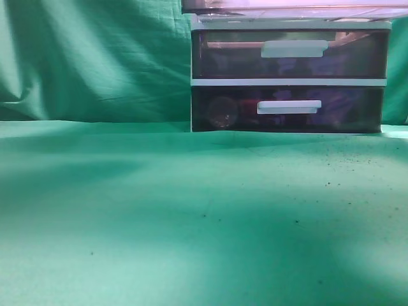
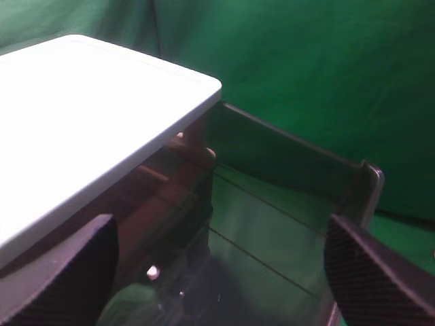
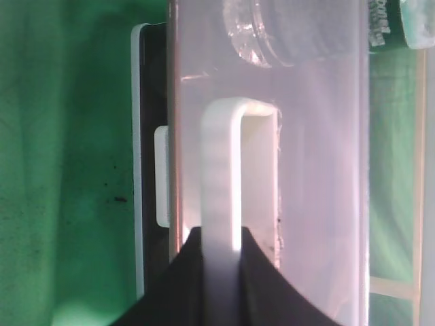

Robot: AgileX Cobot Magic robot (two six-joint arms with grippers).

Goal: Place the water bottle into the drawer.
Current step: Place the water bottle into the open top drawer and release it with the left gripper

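Note:
The pinkish translucent drawer [image 1: 287,6] is the top one of the white-framed unit and reaches the exterior view's upper edge. In the right wrist view my right gripper [image 3: 217,234] is shut on the drawer's white bar handle [image 3: 224,170]. Through the drawer front [image 3: 319,170] I see the clear water bottle [image 3: 285,34] with its green label lying inside. In the left wrist view my left gripper [image 2: 221,272] is open and empty above the pulled-out drawer [image 2: 292,153]. A dim clear shape with a green patch [image 2: 136,302] lies low between the fingers. Neither gripper shows in the exterior view.
Two darker drawers with white handles, an upper [image 1: 290,54] and a lower [image 1: 287,108], sit below the top one. The unit's white top [image 2: 81,115] overhangs the open drawer at the left. Green cloth [image 1: 191,217] covers the table and the backdrop.

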